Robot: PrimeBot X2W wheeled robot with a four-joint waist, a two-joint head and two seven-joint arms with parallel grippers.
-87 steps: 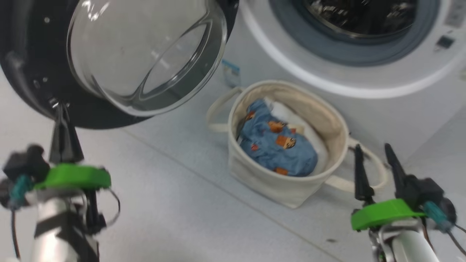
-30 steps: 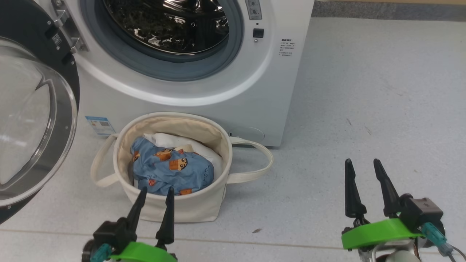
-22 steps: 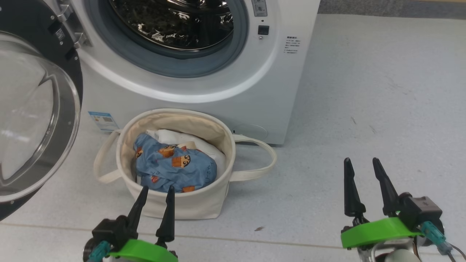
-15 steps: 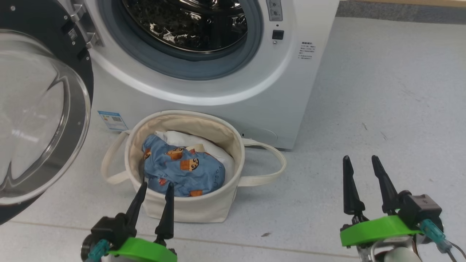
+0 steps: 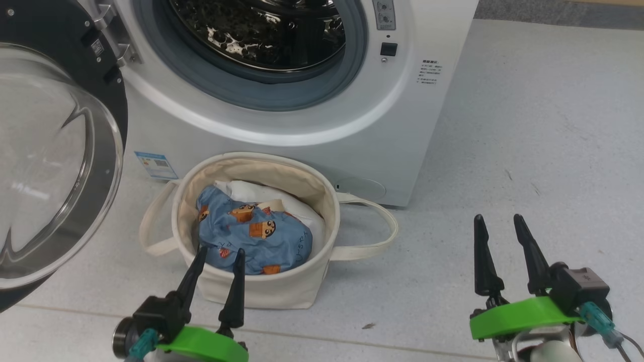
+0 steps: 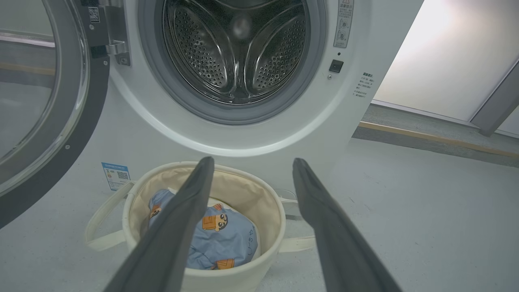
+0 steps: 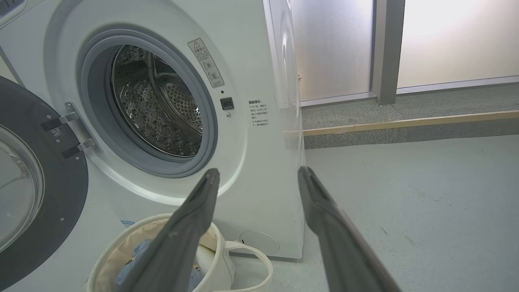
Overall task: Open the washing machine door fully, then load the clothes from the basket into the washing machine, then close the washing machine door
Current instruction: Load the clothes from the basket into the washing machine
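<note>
The white washing machine (image 5: 402,125) (image 6: 134,129) (image 7: 263,162) stands with its round door (image 5: 50,166) (image 6: 44,105) (image 7: 36,194) swung wide to the left, steel drum bare. On the floor before it sits the cream basket (image 5: 261,289) (image 6: 227,190) (image 7: 117,251), holding blue clothes (image 5: 251,236) (image 6: 227,239) with orange-brown figures over a white bundle (image 5: 261,193). My left gripper (image 5: 220,249) (image 6: 249,162) is open and hangs just short of the basket's near rim. Open too, my right gripper (image 5: 498,217) (image 7: 259,170) hovers over bare floor to the basket's right.
Grey floor (image 5: 528,151) stretches to the right of the washer. A raised step with a tan edge (image 7: 405,121) and frosted glass panels (image 7: 454,40) lie behind it. The basket's right loop handle (image 5: 377,236) lies out on the floor.
The head view swung round from the door to the washer front and basket. Over the last second my left gripper crept slightly toward the basket; the right gripper held still.
</note>
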